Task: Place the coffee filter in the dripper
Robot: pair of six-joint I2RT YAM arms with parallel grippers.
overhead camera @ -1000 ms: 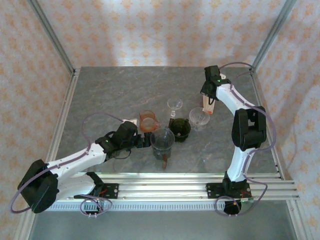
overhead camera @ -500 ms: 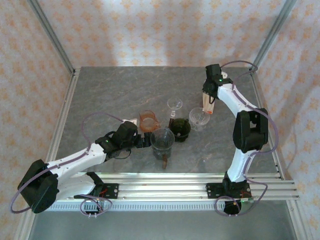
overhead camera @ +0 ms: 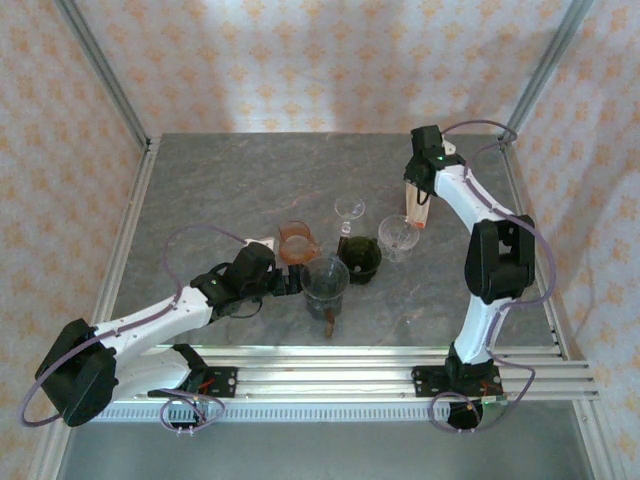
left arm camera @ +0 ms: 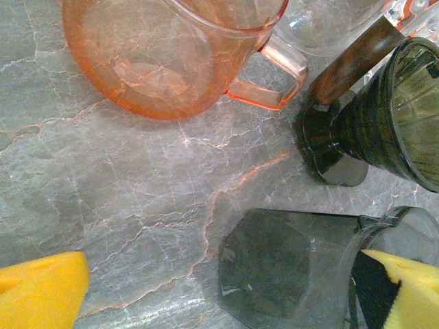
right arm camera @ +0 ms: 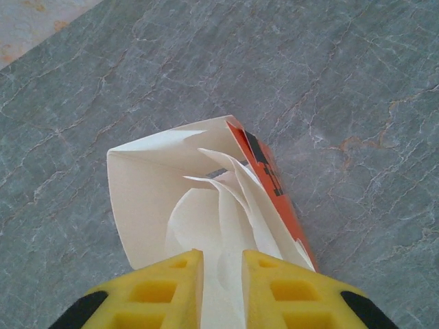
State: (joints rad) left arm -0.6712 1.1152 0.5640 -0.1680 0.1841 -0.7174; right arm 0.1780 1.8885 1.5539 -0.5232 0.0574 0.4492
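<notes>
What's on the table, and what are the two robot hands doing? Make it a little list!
right gripper: closing on a white coffee filter in its box
left gripper: wide open, holding nothing, by the grey glass jug
dark green dripper: no filter in it yet
orange cup: beside the dripper

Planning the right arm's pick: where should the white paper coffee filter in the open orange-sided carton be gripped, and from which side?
Pinch the top edge of the white paper coffee filter, coming down from above through the open mouth of the orange-sided carton. The sheets stand on edge, thin, and the carton walls close off the sides. The right gripper sits on that line.
</notes>
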